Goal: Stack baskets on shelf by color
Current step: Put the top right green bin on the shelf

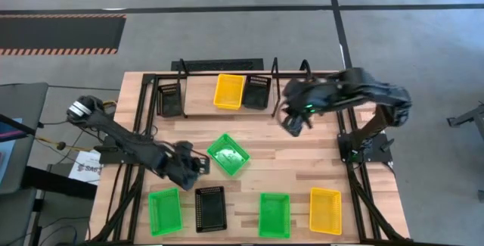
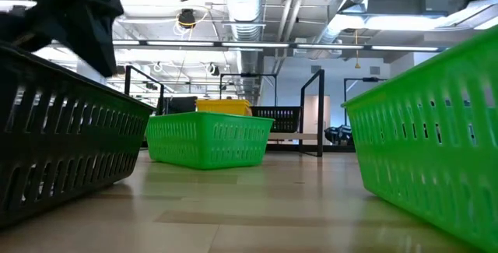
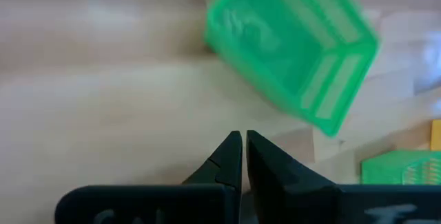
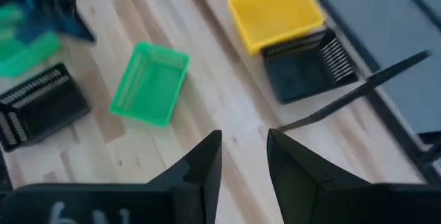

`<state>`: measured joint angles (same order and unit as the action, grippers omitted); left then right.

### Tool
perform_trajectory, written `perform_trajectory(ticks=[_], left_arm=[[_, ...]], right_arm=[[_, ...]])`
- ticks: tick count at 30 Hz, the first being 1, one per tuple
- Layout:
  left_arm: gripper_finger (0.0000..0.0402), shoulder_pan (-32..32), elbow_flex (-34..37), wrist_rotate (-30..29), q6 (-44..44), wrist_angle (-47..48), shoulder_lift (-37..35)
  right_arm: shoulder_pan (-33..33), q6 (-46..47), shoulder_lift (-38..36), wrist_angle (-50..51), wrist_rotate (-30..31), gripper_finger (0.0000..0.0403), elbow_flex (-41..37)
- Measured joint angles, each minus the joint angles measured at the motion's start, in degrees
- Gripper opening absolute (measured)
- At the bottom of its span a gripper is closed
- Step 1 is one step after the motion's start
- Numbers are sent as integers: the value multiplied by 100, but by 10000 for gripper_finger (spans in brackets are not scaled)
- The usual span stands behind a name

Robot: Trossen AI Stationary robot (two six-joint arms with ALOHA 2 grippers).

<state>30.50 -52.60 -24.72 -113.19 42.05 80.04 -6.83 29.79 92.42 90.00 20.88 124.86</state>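
Shelf: the shelf (image 1: pixel 200 104) stands along the far edge of the surface (image 1: pixel 302 172); a black basket (image 1: pixel 169 98) sits off it, just past its left end, a yellow basket (image 1: pixel 228 91) near its middle, and a second black basket (image 1: pixel 256 92) touches the yellow one on the right

Tilted green basket: a green basket (image 1: pixel 228 154) lies turned at an angle on the bare surface, in front of the shelf and well apart from it; the left wrist view shows it empty and nothing gripping it

Front row: four baskets sit along the near edge, farthest from the shelf; from left to right a green one (image 1: pixel 164 211), a black one (image 1: pixel 209 209), another green one (image 1: pixel 274 215) and a yellow one (image 1: pixel 325 210); the first two stand just beside each other, the others apart

Left hand: the left hand (image 1: pixel 190 166) hangs over the surface just left of the tilted green basket, between the shelf and the front row; its fingers (image 3: pixel 231 156) are pressed together and pinch nothing

Right hand: the right hand (image 1: pixel 293 122) hangs just off the shelf's right end, on the near side; its fingers (image 4: pixel 205 156) are spread with a narrow gap and hold nothing
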Motion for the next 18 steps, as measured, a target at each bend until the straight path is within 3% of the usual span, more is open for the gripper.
perform_trajectory(ticks=[6, 11, 18], left_arm=[[9, -52, 0, 301, -238, -1094, 861], [9, -193, 0, 309, -85, -1461, 1085], [9, -214, -4, -390, 11, -1654, 1048]], right_arm=[[-119, -211, -518, 0, 388, 132, 0], [-145, -366, -693, 0, 477, 132, 0], [-145, -612, -694, 1, 477, 132, -2]])
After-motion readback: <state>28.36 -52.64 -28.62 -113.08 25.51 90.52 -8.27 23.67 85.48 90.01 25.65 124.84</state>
